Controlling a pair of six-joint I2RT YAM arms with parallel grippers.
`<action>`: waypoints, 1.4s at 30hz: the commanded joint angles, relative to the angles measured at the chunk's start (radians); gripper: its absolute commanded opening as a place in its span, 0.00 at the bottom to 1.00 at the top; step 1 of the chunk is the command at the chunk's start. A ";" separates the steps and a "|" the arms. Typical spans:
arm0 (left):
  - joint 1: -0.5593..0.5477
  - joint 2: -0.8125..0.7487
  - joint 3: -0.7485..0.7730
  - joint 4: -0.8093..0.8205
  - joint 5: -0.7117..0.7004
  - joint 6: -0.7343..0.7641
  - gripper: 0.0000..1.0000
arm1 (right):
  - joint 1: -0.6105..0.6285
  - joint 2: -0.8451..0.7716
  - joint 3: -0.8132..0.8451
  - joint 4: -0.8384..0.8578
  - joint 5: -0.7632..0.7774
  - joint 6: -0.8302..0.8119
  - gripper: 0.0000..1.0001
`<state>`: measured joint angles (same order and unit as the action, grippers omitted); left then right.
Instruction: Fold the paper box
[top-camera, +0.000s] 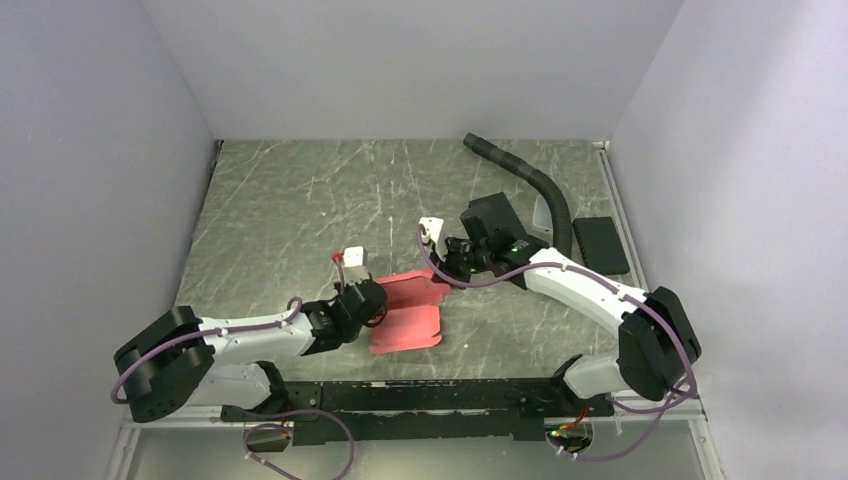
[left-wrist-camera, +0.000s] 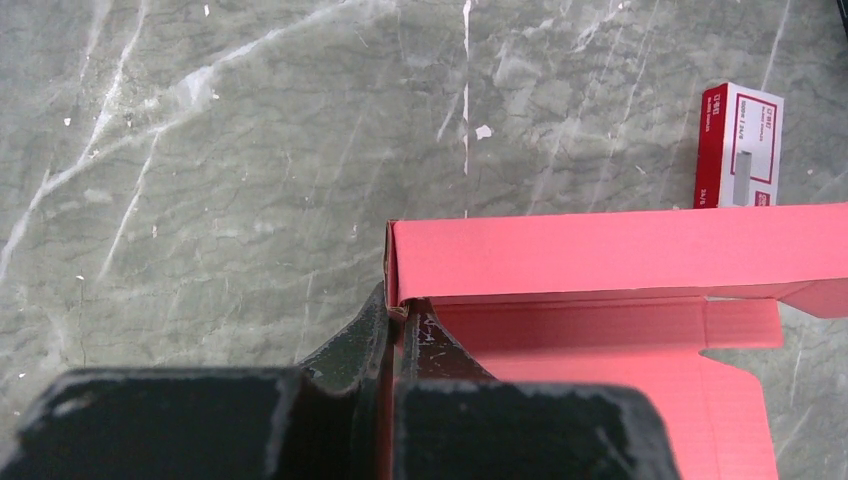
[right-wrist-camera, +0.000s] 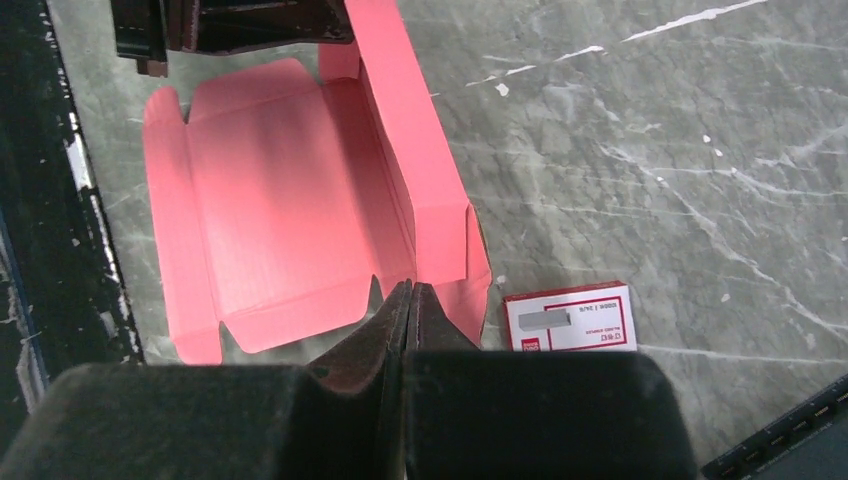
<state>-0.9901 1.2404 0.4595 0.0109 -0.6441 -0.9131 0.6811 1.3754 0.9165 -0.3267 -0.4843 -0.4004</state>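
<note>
**Mia:** Where is the paper box (top-camera: 408, 325)?

**Ben:** It lies open near the middle of the worktop's (top-camera: 290, 210) near edge. One long side wall (left-wrist-camera: 620, 250) stands up. The rest is flat.

**Mia:** Who has it?

**Ben:** The left claw (left-wrist-camera: 402, 308) pinches one end of that wall. The right claw (right-wrist-camera: 411, 290) is pressed together at the other end. I cannot tell if it caught any card.

**Mia:** What could go wrong?

**Ben:** I think that if the right claw got nothing, the wall may flop down when the claw moves. If both claws pull apart, the thin card could rip or bend in the wrong place. If one claw lifts, the whole box could slide.

**Mia:** Is anything in the way?

**Ben:** A little red-and-white box (right-wrist-camera: 568, 318) sits just beside that corner. A flap or the right claw could bump it.
</note>
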 joint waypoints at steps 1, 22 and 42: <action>-0.005 0.013 0.025 0.015 0.043 0.078 0.00 | 0.000 -0.018 0.088 -0.054 -0.120 -0.072 0.01; 0.016 -0.071 0.017 0.113 0.313 0.534 0.00 | -0.039 -0.095 0.066 -0.460 -0.360 -0.976 0.54; 0.020 -0.027 0.009 0.158 0.363 0.546 0.00 | 0.029 -0.084 0.039 -0.445 -0.333 -0.979 0.57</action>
<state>-0.9710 1.2087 0.4618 0.1295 -0.3069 -0.3962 0.7040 1.3060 0.8986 -0.6888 -0.7364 -1.3155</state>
